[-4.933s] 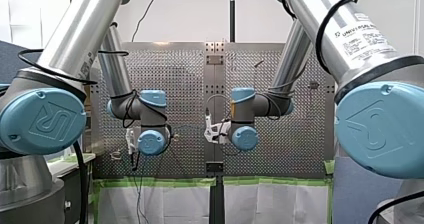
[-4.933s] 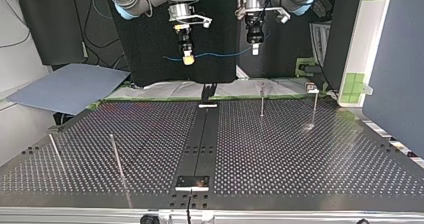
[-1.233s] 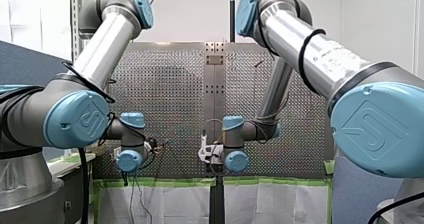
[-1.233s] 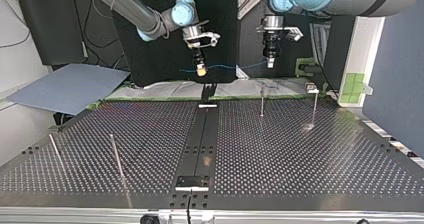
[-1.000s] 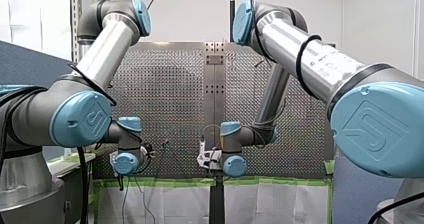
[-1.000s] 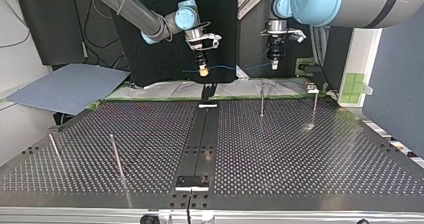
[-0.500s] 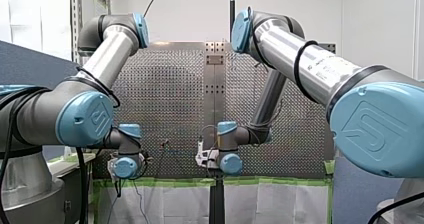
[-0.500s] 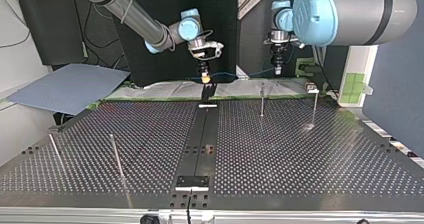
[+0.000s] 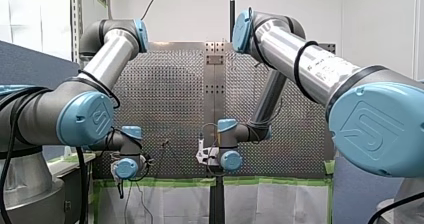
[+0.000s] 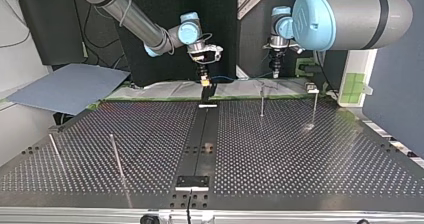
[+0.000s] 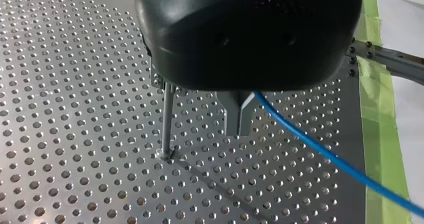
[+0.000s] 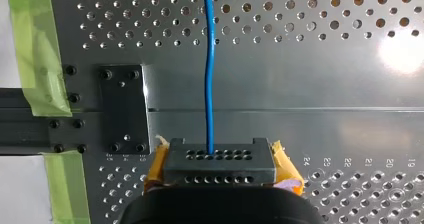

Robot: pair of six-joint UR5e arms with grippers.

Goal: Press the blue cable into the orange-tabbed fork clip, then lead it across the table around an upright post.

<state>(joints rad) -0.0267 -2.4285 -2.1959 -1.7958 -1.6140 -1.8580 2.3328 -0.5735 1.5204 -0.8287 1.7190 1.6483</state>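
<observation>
Two end effectors pinch the blue cable [image 12: 209, 74] over the worktop's [image 10: 300, 149] 12 o'clock edge in the top view: my left end effector [image 11: 239, 126] beside a post [image 11: 167, 114], my right end effector [image 10: 204, 80] with its fingertips hidden from you behind a dark block [image 12: 220, 163].

Front view: camera behind and above arm shoulders, facing along reach, distant; perforated table [image 9: 170, 99] beyond both arms.
Top view: camera opposite, high, facing arms; wide.
Left wrist view: close, looking down left gripper [image 11: 239, 126]; post [image 11: 167, 119] beside it.
Right wrist view: close, behind right gripper [image 12: 220, 164]; blue cable [image 12: 209, 69] ahead.
Shared: perforated table, blue cable, green tape [image 12: 35, 49] in both wrist views.
</observation>
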